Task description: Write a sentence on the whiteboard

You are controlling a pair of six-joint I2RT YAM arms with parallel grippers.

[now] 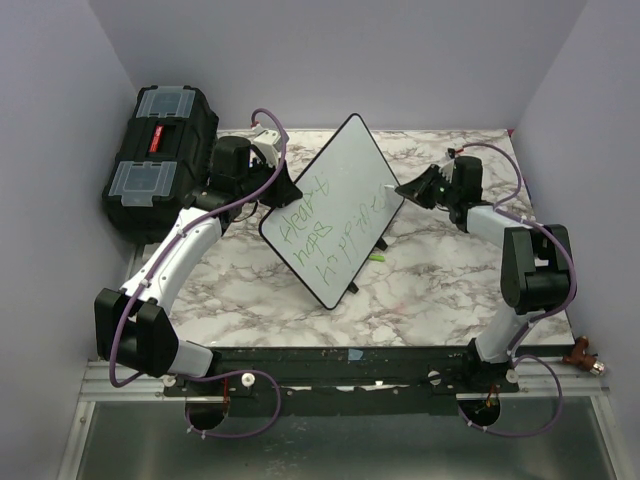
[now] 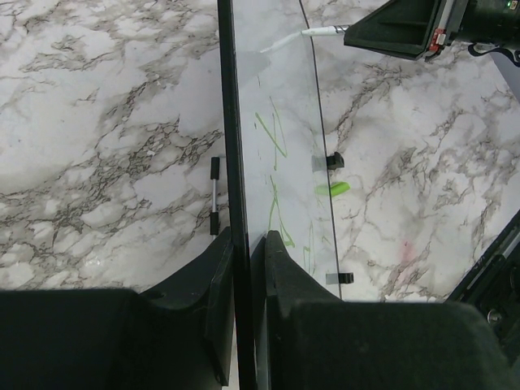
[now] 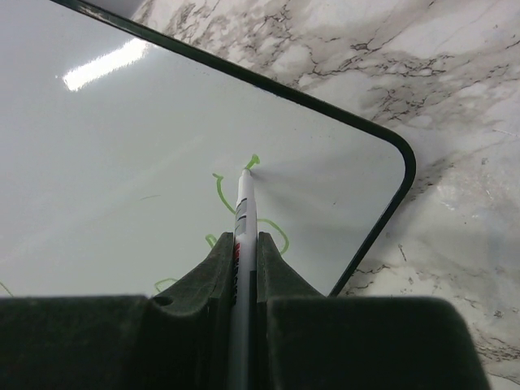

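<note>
Two arms reach out from the near edge of the marble desk point(image 1: 430, 290). On my left, the left pincer point(image 2: 249, 244) is clamped on the whiteboard point(image 1: 345, 170), one finger on each side of its thin black edge. It holds the board tilted up over the middle of the desk, and I can't tell whether the lower edge touches the top. The sentence point(image 1: 325, 225) runs across the board's face in three lines of green handwriting. A small green piece point(image 1: 377, 257) lies on the desk just under the board. The right pincer point(image 3: 246, 244) is closed tight on a white marker point(image 3: 244, 203), its tip resting on the board at a green stroke near a rounded corner. A black toolbox point(image 1: 160, 150) sits at the far left.
</note>
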